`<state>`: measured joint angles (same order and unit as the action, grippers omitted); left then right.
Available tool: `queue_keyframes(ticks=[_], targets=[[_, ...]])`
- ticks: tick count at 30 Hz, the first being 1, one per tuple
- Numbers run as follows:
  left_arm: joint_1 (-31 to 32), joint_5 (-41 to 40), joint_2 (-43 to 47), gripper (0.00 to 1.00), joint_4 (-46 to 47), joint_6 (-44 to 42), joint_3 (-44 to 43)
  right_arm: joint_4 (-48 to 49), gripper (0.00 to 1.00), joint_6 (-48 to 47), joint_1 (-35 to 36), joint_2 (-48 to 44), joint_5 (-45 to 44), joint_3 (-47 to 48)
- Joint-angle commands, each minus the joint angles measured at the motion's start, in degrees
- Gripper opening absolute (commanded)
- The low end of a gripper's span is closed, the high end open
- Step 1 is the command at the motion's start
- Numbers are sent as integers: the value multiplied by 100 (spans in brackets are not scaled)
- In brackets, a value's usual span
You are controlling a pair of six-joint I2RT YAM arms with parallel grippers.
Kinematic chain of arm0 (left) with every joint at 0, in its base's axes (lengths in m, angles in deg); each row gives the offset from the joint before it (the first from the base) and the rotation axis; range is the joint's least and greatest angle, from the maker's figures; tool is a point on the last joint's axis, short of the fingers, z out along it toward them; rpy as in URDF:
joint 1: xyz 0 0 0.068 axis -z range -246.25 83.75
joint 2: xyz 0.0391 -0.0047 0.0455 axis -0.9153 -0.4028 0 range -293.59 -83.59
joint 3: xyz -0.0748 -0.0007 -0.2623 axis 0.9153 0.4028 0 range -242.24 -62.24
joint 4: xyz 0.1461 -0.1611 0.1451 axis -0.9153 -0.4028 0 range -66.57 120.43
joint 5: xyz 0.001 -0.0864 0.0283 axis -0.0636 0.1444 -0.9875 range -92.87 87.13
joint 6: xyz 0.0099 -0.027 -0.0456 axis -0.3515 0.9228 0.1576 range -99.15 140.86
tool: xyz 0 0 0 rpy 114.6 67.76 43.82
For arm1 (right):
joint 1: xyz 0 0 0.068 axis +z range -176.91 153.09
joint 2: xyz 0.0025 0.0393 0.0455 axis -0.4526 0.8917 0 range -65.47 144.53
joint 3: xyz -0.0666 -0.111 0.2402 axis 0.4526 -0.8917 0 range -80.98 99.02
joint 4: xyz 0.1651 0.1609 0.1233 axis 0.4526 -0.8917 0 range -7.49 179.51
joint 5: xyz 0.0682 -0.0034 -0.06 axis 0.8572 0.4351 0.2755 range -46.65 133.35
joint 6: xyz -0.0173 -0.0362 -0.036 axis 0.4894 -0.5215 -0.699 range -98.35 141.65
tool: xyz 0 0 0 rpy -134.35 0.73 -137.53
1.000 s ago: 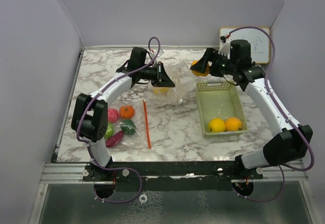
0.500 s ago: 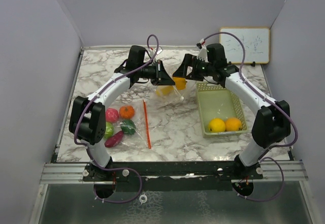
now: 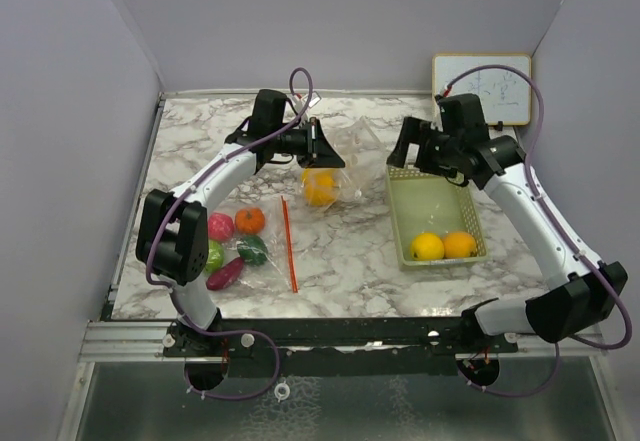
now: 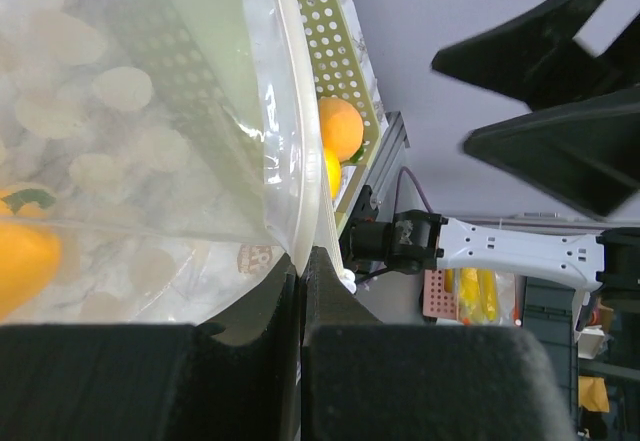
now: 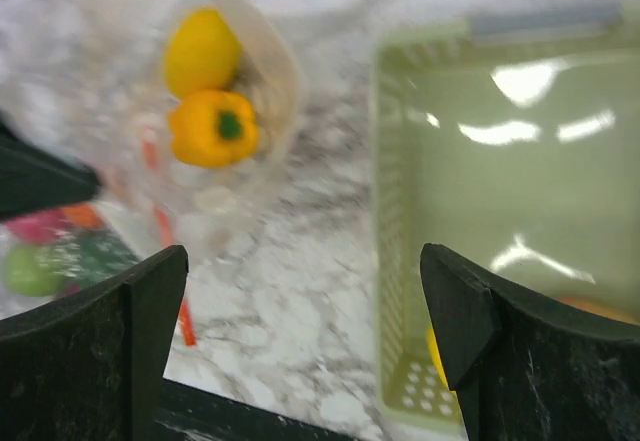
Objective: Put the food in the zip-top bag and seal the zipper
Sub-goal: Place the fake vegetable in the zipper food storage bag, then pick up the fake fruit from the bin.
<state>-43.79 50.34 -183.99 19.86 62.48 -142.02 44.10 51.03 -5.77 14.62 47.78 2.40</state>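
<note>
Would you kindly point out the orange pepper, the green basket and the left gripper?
orange pepper (image 5: pixel 212 129), right wrist view, its glossy top.
green basket (image 3: pixel 437 206), top external view, its bare floor.
left gripper (image 4: pixel 302 266), left wrist view, between its fingertips.

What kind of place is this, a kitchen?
Probably a robotics lab bench, not a kitchen: left arm and right arm bolted to a metal rail, plain walls boxing in the marble-look table, a scribbled whiteboard, and toy fruit.

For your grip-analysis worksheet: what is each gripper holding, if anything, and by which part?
The left gripper pinches the clear zip-top bag by the rim of its open mouth. The right gripper is open and holds nothing.
</note>
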Motion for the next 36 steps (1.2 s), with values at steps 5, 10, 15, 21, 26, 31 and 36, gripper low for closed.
queue_keyframes(ticks=[5,10,15,21,26,31,36], targets=[[-27,280,-41,0,97,-128,-42,-2374,100,767,-295,-278,-1133,-1282],[-31,312,-33,0,98,-133,-31,-2292,100,957,-365,-385,-1115,-1700],[-25,346,-21,0,139,-119,17,-1950,100,884,-366,-16,-932,-2093],[-31,323,3,0,142,-102,57,-1573,100,748,-375,319,-902,-2453],[-31,304,-5,0,141,-57,12,-1346,97,665,-374,550,-733,-2550],[-31,303,-10,0,132,-61,31,-1165,66,558,-374,563,-596,-2593],[-35,330,-28,0,147,-87,20,-1400,41,599,-374,283,-685,-2216]])
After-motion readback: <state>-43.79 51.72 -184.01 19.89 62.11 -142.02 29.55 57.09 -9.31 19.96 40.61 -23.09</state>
